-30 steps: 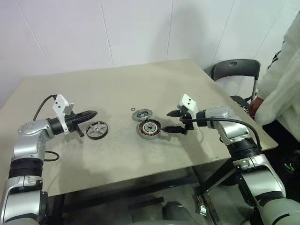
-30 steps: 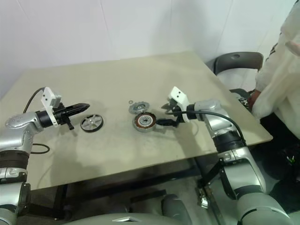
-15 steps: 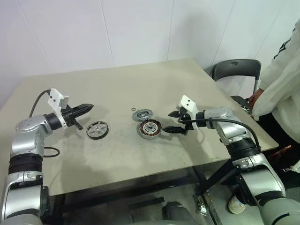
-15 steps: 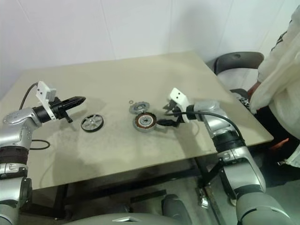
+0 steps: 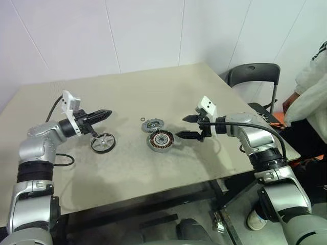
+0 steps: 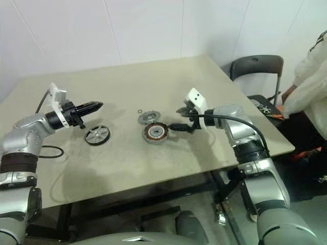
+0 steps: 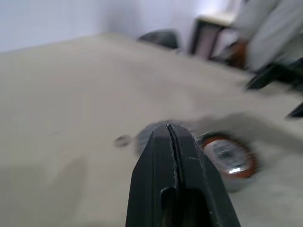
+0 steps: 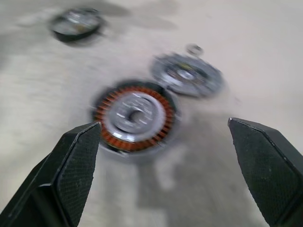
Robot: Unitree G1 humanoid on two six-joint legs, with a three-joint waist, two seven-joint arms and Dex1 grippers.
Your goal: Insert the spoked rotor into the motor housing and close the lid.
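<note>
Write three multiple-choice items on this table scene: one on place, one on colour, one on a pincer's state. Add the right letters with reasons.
1. Where does the flat black spoked rotor lie?
A. inside the housing
B. on the table, to the robot's left of the housing
C. on the chair

2. What colour are the windings in the round grey metal motor housing?
A. copper
B. blue
C. green

3. How does the right pincer stand?
A. shut on the flat grey notched lid
B. shut, empty
C. open, empty

Key: 1 B, the rotor rests on the table below the left pincer. 2 A, the ring looks orange-copper. 3 C, its fingers stand apart with only table between them.
</note>
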